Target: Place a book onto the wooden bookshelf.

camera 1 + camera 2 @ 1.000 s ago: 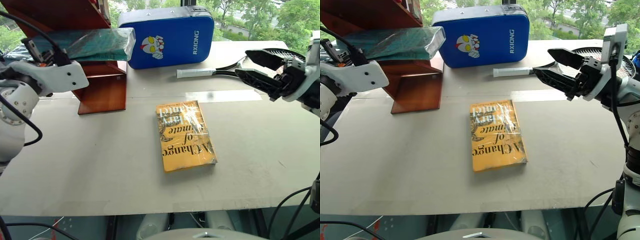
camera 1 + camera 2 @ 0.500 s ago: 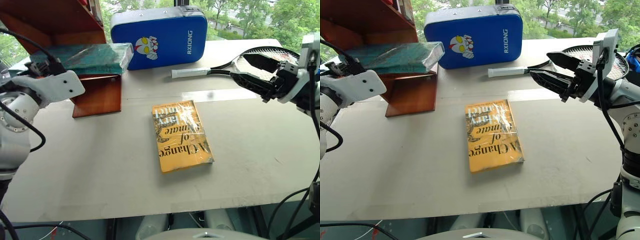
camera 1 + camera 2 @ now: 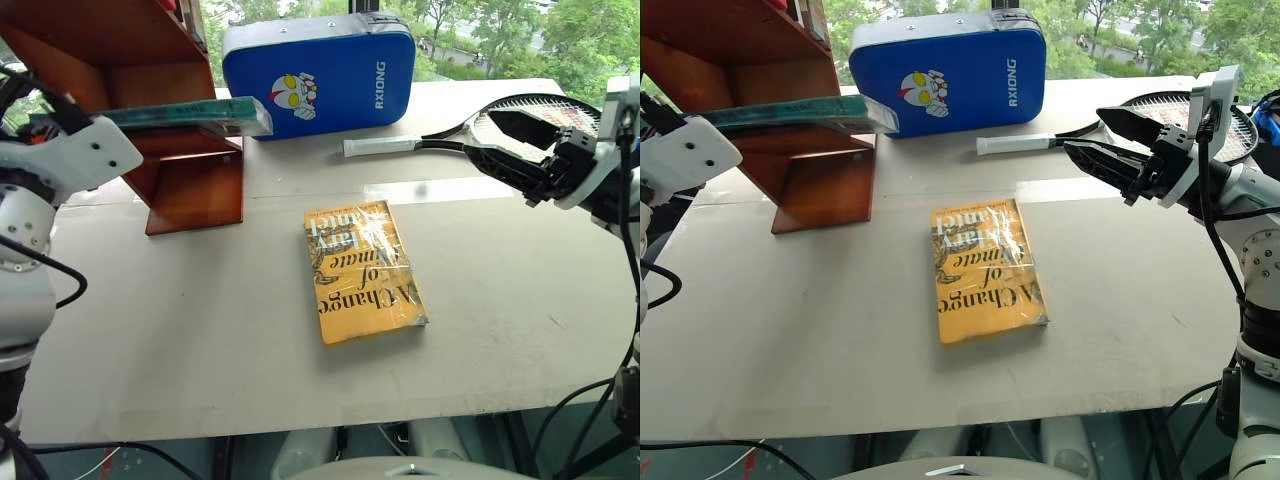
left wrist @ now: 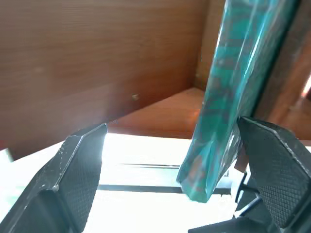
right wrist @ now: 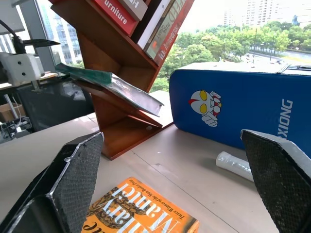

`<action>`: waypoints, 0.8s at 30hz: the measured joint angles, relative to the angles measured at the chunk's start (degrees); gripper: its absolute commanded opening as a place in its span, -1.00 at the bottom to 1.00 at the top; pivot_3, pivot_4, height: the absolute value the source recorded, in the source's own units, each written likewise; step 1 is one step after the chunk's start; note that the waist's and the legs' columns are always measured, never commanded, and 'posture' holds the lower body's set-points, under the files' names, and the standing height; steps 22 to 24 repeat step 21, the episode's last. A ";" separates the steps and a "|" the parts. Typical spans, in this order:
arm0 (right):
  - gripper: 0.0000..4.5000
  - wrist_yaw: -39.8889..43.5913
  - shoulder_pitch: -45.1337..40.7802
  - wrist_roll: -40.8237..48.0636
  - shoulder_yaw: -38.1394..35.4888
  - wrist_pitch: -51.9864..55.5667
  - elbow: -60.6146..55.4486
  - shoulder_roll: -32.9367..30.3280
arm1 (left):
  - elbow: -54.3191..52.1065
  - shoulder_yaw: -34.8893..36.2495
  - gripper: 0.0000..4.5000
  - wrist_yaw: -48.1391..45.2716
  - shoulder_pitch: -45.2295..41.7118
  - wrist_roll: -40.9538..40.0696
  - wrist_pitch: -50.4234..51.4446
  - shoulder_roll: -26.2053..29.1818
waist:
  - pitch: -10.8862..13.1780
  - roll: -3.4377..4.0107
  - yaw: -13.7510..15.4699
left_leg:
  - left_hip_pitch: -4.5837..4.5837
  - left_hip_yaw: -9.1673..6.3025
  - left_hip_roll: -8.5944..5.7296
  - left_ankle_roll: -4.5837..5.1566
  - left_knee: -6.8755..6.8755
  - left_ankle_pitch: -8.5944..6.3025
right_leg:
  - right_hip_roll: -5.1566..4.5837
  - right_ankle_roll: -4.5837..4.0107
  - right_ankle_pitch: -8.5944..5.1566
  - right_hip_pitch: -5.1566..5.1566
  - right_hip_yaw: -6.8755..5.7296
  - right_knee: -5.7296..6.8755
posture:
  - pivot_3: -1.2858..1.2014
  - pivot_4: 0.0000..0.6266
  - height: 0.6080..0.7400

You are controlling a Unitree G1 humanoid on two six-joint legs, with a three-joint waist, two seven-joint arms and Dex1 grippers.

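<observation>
The teal book (image 3: 185, 112) in shiny wrap lies flat on a lower board of the wooden bookshelf (image 3: 195, 190) at the table's far left. Its right end sticks out past the shelf toward the blue case. My left gripper (image 4: 172, 126) is open at the book's near end. The book's corner (image 4: 209, 170) sits between the spread fingers, close to one of them, and is not clamped. My right gripper (image 3: 1085, 130) hovers open and empty above the table's right side, pointing left toward the shelf.
A yellow-orange book (image 3: 362, 270) lies flat mid-table. A blue padded case (image 3: 318, 72) stands at the back, right of the shelf. A racket (image 3: 400, 146) lies behind the right gripper. Several upright books (image 5: 146, 14) fill the upper shelf.
My left gripper opened and let go of the teal book, which now rests flatter on the shelf board. The left hand drew back to the left. The right arm held still.
</observation>
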 measured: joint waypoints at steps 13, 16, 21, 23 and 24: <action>1.00 11.80 29.77 -22.78 2.49 -29.37 12.36 1.49 | -10.47 -12.49 0.96 -12.93 29.13 -34.11 -1.05 -33.37 | -0.23 0.05 1.06 | 0.21 0.14 0.01 0.03 0.34 -0.02 | -0.04 0.01 0.00 0.18 0.03 0.38 | 0.03 -0.52 1.00; 1.00 12.61 35.04 -25.92 2.87 -34.45 16.45 3.13 | -11.33 -14.07 0.96 -13.34 31.45 -36.30 -0.45 -34.52 | -0.25 0.32 1.18 | 0.57 0.19 0.03 0.01 0.33 -0.02 | -0.04 -0.02 0.00 0.53 0.08 0.45 | 0.03 -0.52 1.00; 1.00 13.06 39.17 -28.41 2.62 -40.93 18.26 3.64 | -9.90 -15.02 0.96 -13.26 30.59 -38.00 -1.43 -35.46 | -0.27 0.33 1.01 | 1.33 0.25 0.10 0.25 0.32 -0.17 | 0.03 0.04 -0.03 1.30 0.11 0.35 | 0.03 -0.52 1.00; 1.00 13.06 39.17 -28.41 2.62 -40.93 18.26 3.64 | -9.90 -15.02 0.96 -13.26 30.59 -38.00 -1.43 -35.46 | -0.27 0.33 1.01 | 1.33 0.25 0.10 0.25 0.32 -0.17 | 0.03 0.04 -0.03 1.30 0.11 0.35 | 0.03 -0.52 1.00; 1.00 13.06 39.17 -28.41 2.62 -40.93 18.26 3.64 | -9.90 -15.02 0.96 -13.26 30.59 -38.00 -1.43 -35.46 | -0.27 0.33 1.01 | 1.33 0.25 0.10 0.25 0.32 -0.17 | 0.03 0.04 -0.03 1.30 0.11 0.35 | 0.03 -0.52 1.00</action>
